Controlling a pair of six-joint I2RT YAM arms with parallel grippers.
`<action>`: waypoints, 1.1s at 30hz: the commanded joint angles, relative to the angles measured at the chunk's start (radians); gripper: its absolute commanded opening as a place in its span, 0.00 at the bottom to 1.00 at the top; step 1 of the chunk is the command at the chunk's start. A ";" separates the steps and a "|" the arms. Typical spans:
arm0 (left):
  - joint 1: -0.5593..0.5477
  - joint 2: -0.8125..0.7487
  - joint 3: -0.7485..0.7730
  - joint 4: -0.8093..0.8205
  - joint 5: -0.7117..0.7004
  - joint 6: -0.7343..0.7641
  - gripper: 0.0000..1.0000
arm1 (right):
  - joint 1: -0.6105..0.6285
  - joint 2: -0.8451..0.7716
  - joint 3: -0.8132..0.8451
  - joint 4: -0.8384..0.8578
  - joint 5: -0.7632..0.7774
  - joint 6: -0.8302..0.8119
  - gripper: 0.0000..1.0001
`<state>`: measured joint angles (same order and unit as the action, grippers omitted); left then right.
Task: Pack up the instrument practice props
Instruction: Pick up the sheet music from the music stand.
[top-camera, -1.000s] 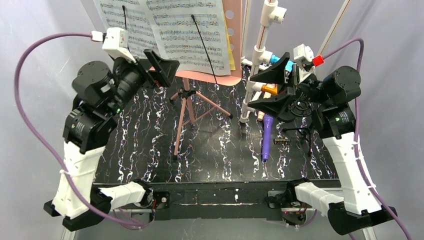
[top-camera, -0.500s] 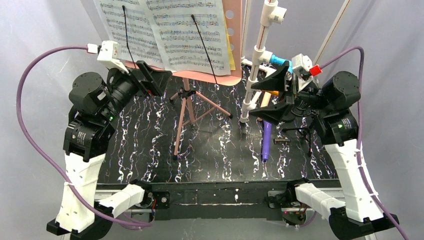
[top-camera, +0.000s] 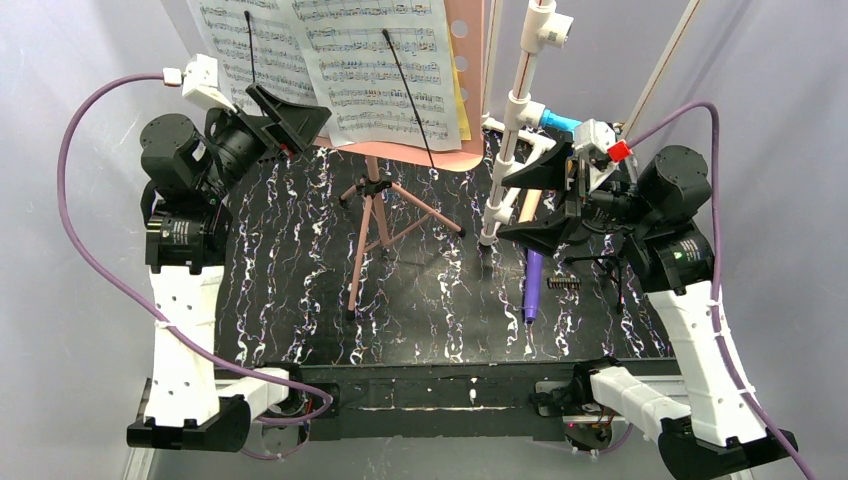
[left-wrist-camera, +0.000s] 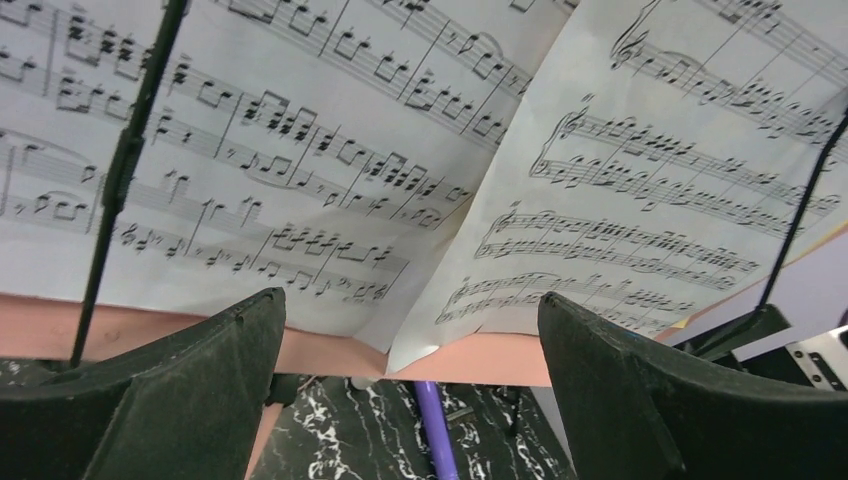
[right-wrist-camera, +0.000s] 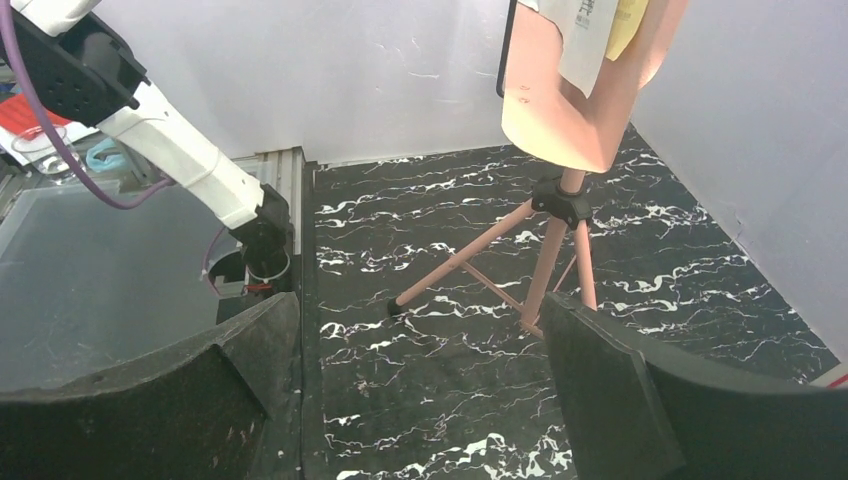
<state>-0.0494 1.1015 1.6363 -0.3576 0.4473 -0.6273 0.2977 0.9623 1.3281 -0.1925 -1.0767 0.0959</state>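
The pink sheet-music holder (top-camera: 400, 156) stands on folding tripod legs (top-camera: 368, 228) at the back middle, with printed music pages (top-camera: 380, 60) held by black wire arms. My left gripper (top-camera: 298, 132) is open just in front of its lower left edge. In the left wrist view the pages (left-wrist-camera: 300, 150) and pink ledge (left-wrist-camera: 500, 360) fill the space beyond the open left gripper (left-wrist-camera: 410, 297). The purple microphone (top-camera: 533, 285) lies on the table, right of centre. My right gripper (top-camera: 503, 205) hangs open above it, empty, facing the stand legs (right-wrist-camera: 555, 250).
A white pipe frame (top-camera: 520, 100) with blue and orange fittings rises right of the stand, close to my right gripper. A small black tripod (top-camera: 592, 266) and a small black part (top-camera: 563, 283) lie by the microphone. Grey walls enclose the black marbled table (top-camera: 420, 310).
My left arm has lowered slightly and swung toward the holder's lower left edge. The right gripper has drifted slightly lower. Both stay open.
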 joint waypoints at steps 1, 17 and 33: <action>0.012 0.005 0.019 0.109 0.108 -0.074 0.95 | 0.006 -0.029 -0.008 0.003 -0.001 -0.022 1.00; 0.012 0.011 -0.093 0.315 0.252 -0.222 0.75 | 0.006 -0.022 -0.007 0.007 0.006 -0.019 1.00; 0.012 -0.019 -0.122 0.422 0.300 -0.282 0.25 | 0.006 -0.010 0.005 0.005 0.012 -0.012 1.00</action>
<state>-0.0422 1.1118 1.5135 -0.0071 0.7086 -0.8856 0.2977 0.9474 1.3235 -0.2081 -1.0752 0.0788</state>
